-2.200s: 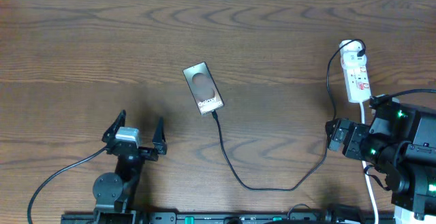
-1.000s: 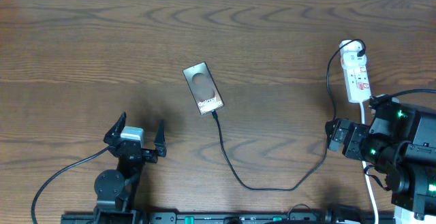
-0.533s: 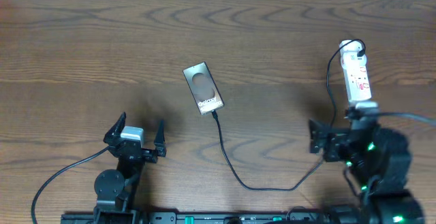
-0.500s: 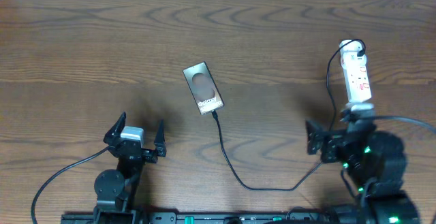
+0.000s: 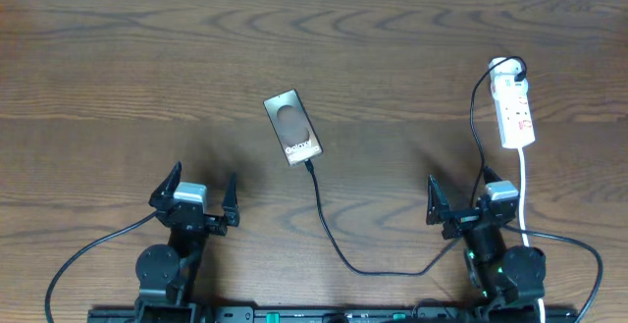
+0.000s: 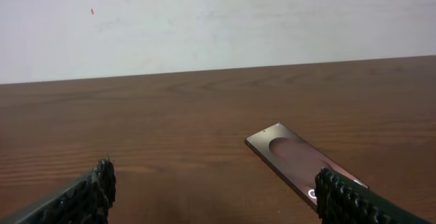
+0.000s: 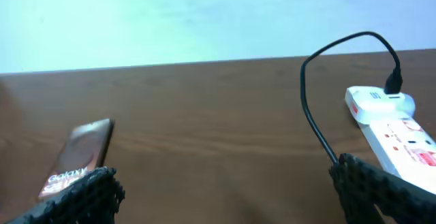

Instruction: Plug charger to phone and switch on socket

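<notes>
The phone (image 5: 293,128) lies flat near the centre of the table (image 5: 118,68), lettered side up, long axis running from 11 to 5 o'clock; the charger (image 5: 334,244) meets its 5 o'clock end, loops toward 6 o'clock, then climbs to the 12 o'clock end of the socket (image 5: 513,112), which lies at the table's 3 o'clock side with its white cord (image 5: 525,195) trailing toward 6 o'clock. The left gripper (image 5: 204,176) sits at 7 o'clock from the phone, jaws spread wide, holding nothing; the right gripper (image 5: 459,188) sits at 6 o'clock of the socket, jaws likewise spread and empty.
</notes>
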### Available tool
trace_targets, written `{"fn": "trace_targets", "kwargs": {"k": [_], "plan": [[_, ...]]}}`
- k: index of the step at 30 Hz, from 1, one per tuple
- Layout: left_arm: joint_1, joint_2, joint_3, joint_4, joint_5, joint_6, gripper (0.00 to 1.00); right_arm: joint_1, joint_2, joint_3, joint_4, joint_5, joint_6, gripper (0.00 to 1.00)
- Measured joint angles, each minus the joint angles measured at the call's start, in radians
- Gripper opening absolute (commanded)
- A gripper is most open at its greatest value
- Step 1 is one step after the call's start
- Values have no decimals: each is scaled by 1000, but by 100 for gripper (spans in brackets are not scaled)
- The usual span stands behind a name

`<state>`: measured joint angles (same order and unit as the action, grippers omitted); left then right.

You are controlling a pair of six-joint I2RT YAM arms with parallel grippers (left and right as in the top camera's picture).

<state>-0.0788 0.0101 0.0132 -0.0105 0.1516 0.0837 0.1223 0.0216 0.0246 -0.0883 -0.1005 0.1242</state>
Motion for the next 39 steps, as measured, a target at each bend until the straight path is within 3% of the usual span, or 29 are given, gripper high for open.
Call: {"fn": "trace_targets", "kwargs": {"k": [39], "plan": [[0,0,0,0,0,0,92,-19,-7,-14,18,8,25,99]]}}
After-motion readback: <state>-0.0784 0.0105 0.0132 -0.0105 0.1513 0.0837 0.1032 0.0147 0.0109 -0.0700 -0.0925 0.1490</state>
